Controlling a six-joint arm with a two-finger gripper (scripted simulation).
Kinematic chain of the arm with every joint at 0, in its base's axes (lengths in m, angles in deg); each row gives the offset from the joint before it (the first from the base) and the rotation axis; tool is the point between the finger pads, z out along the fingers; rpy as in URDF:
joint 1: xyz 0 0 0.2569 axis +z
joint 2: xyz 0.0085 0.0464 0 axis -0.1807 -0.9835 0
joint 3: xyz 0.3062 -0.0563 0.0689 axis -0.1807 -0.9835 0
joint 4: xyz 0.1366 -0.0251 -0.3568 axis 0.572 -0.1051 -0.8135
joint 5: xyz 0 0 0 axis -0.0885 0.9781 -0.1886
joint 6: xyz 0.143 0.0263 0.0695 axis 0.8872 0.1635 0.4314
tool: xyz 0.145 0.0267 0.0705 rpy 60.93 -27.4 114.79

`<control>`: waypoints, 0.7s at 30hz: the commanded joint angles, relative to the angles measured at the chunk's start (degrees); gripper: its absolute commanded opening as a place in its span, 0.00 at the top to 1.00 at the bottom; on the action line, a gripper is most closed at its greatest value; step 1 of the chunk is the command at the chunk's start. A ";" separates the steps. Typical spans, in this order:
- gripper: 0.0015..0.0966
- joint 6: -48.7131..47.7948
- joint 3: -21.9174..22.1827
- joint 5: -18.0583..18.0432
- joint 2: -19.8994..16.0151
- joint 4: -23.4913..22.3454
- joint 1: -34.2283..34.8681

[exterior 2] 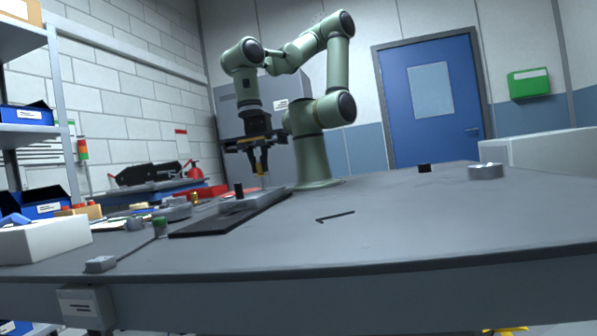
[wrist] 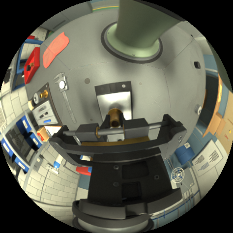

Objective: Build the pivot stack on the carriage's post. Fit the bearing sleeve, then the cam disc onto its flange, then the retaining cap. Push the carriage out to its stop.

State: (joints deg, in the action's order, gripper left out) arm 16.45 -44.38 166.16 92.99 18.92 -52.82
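Note:
On the left part of the table, near the arm's base, the grey carriage (exterior 2: 254,198) sits on a dark rail plate (exterior 2: 224,219), with a thin post standing up from it. The brass bearing sleeve (exterior 2: 259,169) (wrist: 114,120) is held upright in my closed gripper (exterior 2: 259,171) (wrist: 113,123), directly above the carriage (wrist: 114,103). A short black cylinder (exterior 2: 238,190) stands at the carriage's left end. Far off on the right of the table, the grey cam disc (exterior 2: 485,170) lies flat and the small black retaining cap (exterior 2: 423,167) stands beside it.
The arm's green base (exterior 2: 311,154) stands just behind the carriage. A black hex key (exterior 2: 334,216) lies mid-table. A green-topped knob (exterior 2: 159,225), a cable with a small grey box (exterior 2: 100,263) and a white box (exterior 2: 42,238) sit at the left edge.

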 commanded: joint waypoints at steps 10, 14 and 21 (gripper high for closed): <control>0.97 0.00 -0.17 -0.51 -0.19 0.00 0.00; 0.97 0.00 -0.31 -0.76 -0.30 0.00 0.00; 0.97 0.00 -0.59 -1.25 -0.52 0.00 0.00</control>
State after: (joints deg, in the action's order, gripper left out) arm 16.45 -45.09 164.90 92.43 18.92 -52.82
